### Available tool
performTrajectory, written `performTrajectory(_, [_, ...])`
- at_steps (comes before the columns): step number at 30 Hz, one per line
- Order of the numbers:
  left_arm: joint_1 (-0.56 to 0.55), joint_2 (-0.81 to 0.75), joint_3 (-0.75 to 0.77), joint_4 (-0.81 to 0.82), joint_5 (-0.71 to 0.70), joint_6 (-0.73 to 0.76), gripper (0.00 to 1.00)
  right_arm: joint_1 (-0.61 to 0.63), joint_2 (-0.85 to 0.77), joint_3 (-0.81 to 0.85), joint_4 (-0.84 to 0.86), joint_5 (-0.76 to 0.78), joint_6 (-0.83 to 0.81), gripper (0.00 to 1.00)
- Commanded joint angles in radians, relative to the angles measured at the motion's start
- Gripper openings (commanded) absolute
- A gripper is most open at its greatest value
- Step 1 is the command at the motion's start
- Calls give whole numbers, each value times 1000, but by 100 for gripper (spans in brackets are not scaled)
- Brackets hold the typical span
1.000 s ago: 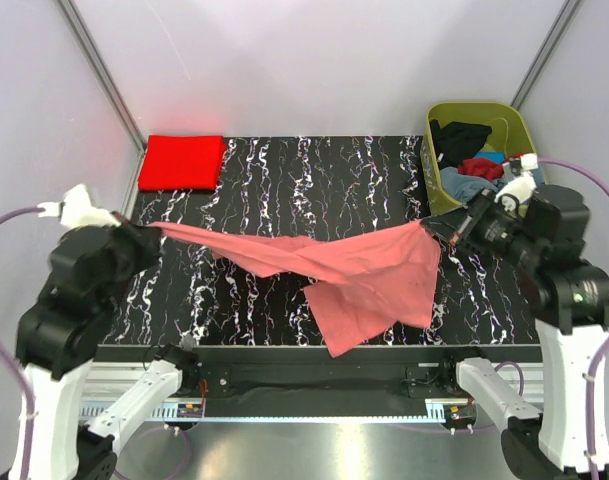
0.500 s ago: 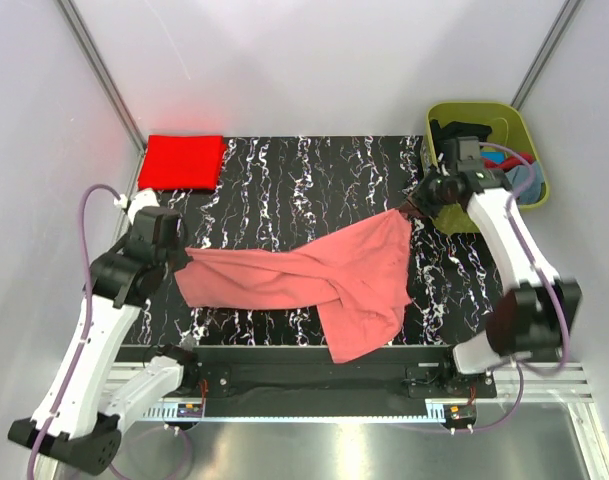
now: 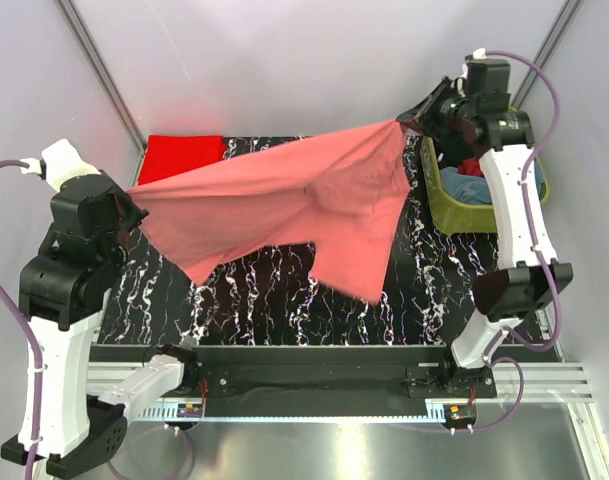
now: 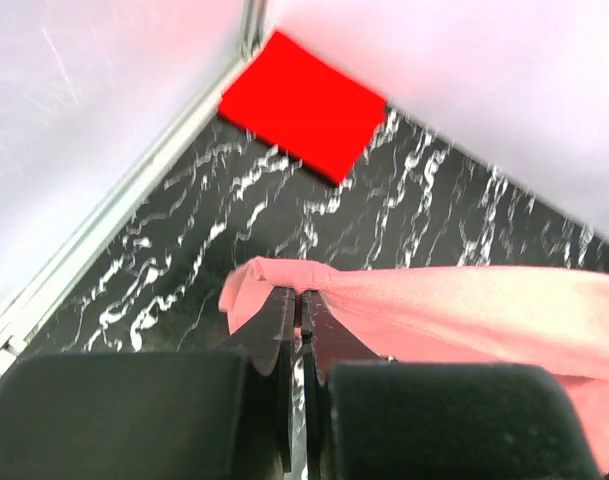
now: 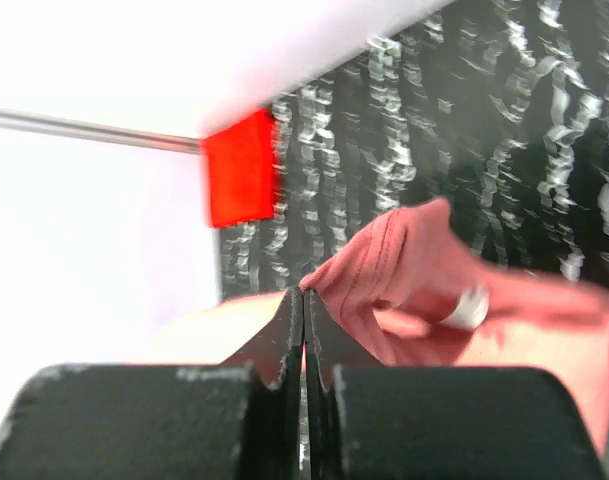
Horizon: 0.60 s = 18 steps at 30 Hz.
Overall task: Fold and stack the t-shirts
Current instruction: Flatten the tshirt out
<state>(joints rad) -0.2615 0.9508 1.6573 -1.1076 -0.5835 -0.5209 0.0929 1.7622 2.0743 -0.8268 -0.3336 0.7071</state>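
Observation:
The salmon pink t-shirt (image 3: pixel 284 195) hangs stretched in the air between my two grippers, above the black marbled table (image 3: pixel 414 290). My left gripper (image 3: pixel 132 212) is shut on its left end; in the left wrist view the jaws (image 4: pixel 302 296) pinch the pink cloth (image 4: pixel 464 310). My right gripper (image 3: pixel 409 122) is shut on its right end, raised high at the back right; the right wrist view shows the gripper (image 5: pixel 304 296) pinching the cloth (image 5: pixel 404 260). A folded bright red t-shirt (image 3: pixel 179 158) lies at the table's back left corner, also seen in the left wrist view (image 4: pixel 304 105) and right wrist view (image 5: pixel 240 180).
An olive-green tub (image 3: pixel 446 190) at the back right holds dark red and grey-blue clothes (image 3: pixel 474 180), partly hidden by my right arm. White walls and metal posts enclose the table on three sides.
Both grippers have lifted the pink t-shirt off the table. The right gripper moved toward the back and the left one rose at the left, so the shirt now hangs spread in the air.

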Motion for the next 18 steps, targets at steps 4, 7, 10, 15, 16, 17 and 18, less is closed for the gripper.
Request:
performTrajectory(4, [7, 0, 9, 32, -70, 25, 0, 4, -230, -126, -46, -84, 66, 0])
performTrajectory(7, [7, -49, -89, 29, -10, 13, 0, 4, -396, -343, -106, -113, 84, 0])
performTrajectory(10, [7, -125, -267, 23, 8, -5, 0, 7, -548, -567, -181, -160, 124, 0])
performTrajectory(15, [7, -213, -491, 19, 1, -10, 0, 7, -694, -714, -248, -171, 154, 0])
performTrajectory(16, [7, -215, -491, 22, 1, -10, 0, 7, -695, -714, -252, -163, 146, 0])
performTrajectory(17, [8, -211, -514, 25, 2, -10, 0, 7, -690, -736, -250, -153, 137, 0])
performTrajectory(18, [8, -204, -528, 31, 7, -7, 0, 7, -664, -749, -238, -136, 124, 0])
